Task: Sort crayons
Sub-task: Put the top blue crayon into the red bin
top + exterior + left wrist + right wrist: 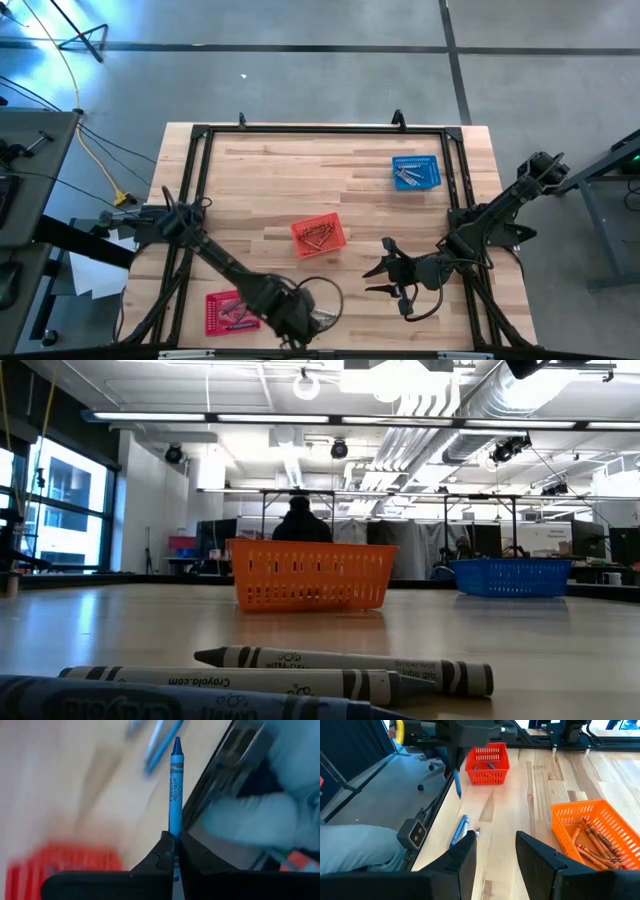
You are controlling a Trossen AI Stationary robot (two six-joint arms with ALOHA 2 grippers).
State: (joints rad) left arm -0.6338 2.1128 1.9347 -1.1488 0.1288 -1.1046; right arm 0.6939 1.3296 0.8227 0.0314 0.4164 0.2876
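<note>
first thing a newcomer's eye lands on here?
Probably the blue crayon pinched upright in the left tool, near the table's front edge beside the red basket. Next, the orange basket of orange crayons mid-table, with the right tool open just to its right.

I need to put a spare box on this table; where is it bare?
Bare: the far-left boards behind the orange basket, left of the blue basket. Crowded: the near edge, with the red basket, loose crayons and both arms.
</note>
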